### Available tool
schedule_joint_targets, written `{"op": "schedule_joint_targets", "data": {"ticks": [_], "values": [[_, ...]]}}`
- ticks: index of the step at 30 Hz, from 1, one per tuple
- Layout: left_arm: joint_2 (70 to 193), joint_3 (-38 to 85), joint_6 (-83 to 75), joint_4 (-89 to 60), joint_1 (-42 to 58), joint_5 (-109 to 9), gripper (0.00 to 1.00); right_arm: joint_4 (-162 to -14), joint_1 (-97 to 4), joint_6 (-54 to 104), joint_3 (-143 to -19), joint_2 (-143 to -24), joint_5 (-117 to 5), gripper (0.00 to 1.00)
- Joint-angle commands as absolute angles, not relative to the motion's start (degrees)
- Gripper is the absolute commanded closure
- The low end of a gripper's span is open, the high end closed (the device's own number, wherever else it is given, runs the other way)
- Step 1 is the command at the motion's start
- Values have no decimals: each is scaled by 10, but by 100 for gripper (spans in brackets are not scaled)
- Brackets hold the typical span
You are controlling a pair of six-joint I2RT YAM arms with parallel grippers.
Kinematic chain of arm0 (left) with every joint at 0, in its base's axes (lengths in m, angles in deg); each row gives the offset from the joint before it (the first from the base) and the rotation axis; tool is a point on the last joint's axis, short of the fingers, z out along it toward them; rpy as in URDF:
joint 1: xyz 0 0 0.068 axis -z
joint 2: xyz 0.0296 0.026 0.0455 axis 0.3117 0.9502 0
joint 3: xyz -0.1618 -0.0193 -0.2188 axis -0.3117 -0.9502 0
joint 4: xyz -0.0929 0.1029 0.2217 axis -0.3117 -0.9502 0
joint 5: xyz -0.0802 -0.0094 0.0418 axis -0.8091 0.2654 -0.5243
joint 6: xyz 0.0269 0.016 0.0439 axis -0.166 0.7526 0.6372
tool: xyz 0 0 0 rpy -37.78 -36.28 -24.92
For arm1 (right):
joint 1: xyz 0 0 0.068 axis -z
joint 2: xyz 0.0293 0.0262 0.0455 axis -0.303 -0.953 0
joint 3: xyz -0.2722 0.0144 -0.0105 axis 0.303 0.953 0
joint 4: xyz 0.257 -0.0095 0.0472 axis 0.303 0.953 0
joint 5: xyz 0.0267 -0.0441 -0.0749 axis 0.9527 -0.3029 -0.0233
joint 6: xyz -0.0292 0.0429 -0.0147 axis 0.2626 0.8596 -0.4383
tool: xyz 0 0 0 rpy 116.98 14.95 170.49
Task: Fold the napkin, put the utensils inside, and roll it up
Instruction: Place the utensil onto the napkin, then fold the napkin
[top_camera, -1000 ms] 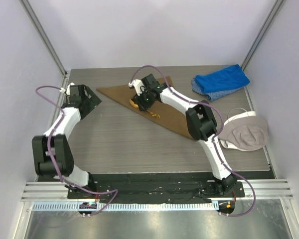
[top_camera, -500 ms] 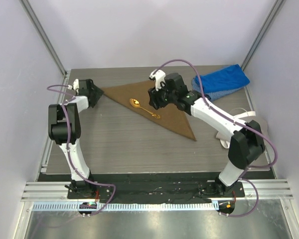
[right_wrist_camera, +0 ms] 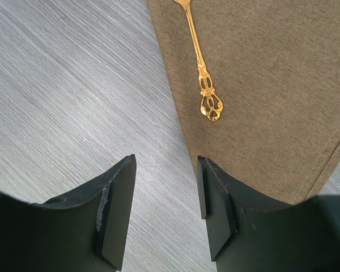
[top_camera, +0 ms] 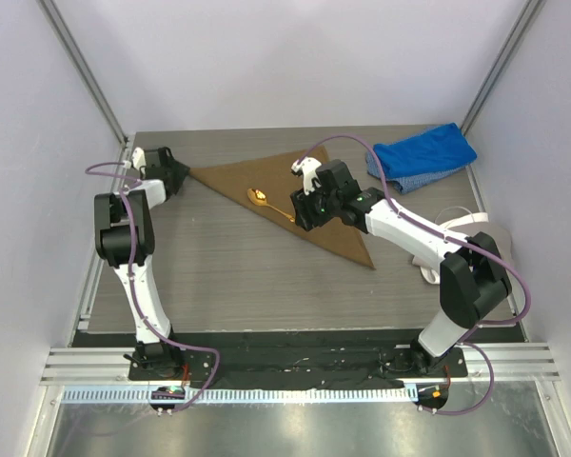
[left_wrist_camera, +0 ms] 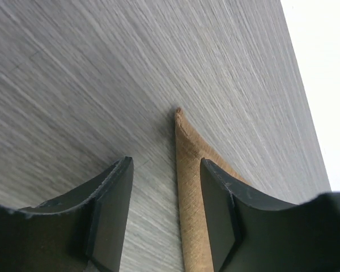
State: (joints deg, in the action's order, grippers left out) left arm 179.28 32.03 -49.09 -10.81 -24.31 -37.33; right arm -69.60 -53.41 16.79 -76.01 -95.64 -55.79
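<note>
Top external — spoon (top_camera: 272, 207) diagonal on napkin (top_camera: 233, 179) | bowl far-left, handle near-right

A tan-brown napkin (top_camera: 238, 178), folded into a triangle, lies on the grey tabletop (top_camera: 228, 276). A small gold spoon (top_camera: 271, 207) rests on it. The left gripper (top_camera: 180, 174) sits at the napkin's left corner. The right gripper (top_camera: 307, 211) hovers near the spoon's handle. A blue cloth (top_camera: 421, 157) lies far right.

no readable text, labels or numbers anywhere
</note>
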Motion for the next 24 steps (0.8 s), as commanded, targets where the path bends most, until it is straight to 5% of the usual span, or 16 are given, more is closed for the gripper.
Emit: {"op": "schedule_joint_targets", "data": {"ticks": [1,15,24], "values": [[1817,339,-491,-105,-247,-387,48,-712,-531,174,-773,-939,-559,46],[1861,375,-492,-131,-247,-400,61,-705,-531,165,-772,-936,-565,45],[1875,396,-491,-148,-247,-401,85,-704,-531,162,-770,-933,-567,44]]}}
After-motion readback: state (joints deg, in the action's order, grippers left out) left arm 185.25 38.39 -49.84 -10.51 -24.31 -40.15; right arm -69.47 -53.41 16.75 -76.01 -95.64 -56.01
